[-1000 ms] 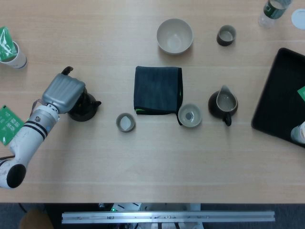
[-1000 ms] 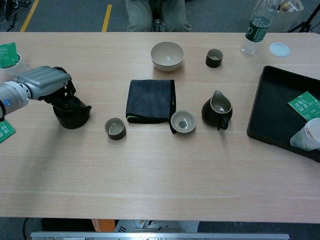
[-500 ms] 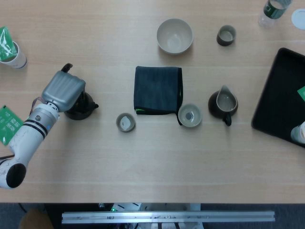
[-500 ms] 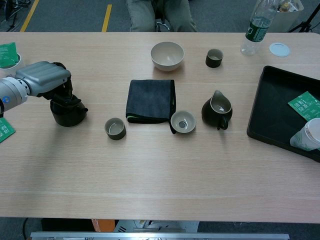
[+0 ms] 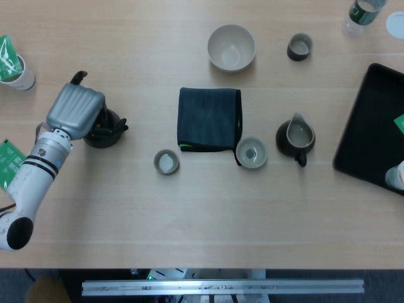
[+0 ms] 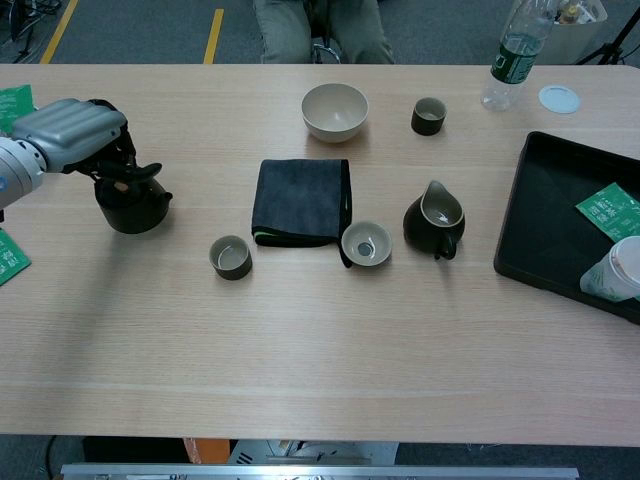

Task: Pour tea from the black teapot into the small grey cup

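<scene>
Chest view: the wooden table (image 6: 330, 350) is seen with the left hand (image 6: 68, 134) curled over the black teapot (image 6: 130, 205) at its left side, the pot gripped from above and behind, spout turned toward the centre. Whether the pot is lifted clear of the table cannot be told. The right hand is not shown in either view. The small grey cup (image 6: 231, 257) is placed well apart, to the pot's right and nearer the front edge. With the fingers over the top of the pot, a loose hold could let it swing during carrying, and tea could be spilled short of the cup.
</scene>
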`<action>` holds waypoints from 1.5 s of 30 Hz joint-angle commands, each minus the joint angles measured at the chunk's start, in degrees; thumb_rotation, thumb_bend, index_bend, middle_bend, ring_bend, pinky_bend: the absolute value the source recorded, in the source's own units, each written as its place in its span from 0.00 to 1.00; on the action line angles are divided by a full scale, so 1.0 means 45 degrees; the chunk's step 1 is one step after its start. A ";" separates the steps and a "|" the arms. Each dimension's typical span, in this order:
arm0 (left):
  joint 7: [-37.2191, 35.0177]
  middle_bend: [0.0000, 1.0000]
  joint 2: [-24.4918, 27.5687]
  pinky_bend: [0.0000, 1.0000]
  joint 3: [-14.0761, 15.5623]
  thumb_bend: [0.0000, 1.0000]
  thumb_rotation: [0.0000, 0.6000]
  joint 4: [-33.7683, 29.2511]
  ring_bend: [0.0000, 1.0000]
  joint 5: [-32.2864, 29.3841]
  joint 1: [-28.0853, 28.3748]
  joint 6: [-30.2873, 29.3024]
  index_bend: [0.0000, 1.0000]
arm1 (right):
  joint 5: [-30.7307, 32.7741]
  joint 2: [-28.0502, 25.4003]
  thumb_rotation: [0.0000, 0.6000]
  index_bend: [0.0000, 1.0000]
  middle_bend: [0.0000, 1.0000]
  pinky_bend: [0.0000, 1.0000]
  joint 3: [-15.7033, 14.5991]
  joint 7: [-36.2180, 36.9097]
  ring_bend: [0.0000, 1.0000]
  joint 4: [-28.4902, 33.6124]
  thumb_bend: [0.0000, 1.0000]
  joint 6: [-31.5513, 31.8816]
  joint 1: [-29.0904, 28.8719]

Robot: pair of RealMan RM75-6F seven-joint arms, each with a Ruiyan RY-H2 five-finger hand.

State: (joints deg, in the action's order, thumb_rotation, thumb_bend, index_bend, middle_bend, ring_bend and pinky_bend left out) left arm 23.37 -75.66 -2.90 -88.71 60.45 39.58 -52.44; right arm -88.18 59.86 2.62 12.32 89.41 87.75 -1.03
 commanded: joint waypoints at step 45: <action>-0.0470 1.00 -0.0735 0.13 -0.0962 0.56 0.85 0.0343 0.87 -0.0064 -0.0961 -0.2102 0.97 | -0.0078 -0.0116 1.00 0.32 0.35 0.29 -0.0018 -0.0167 0.22 0.0286 0.11 0.0223 0.0146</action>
State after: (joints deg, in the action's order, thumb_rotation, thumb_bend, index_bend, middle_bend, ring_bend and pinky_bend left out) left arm 21.39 -79.00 -7.17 -87.12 59.97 35.35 -61.75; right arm -88.53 59.34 2.54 11.57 90.69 88.75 -0.38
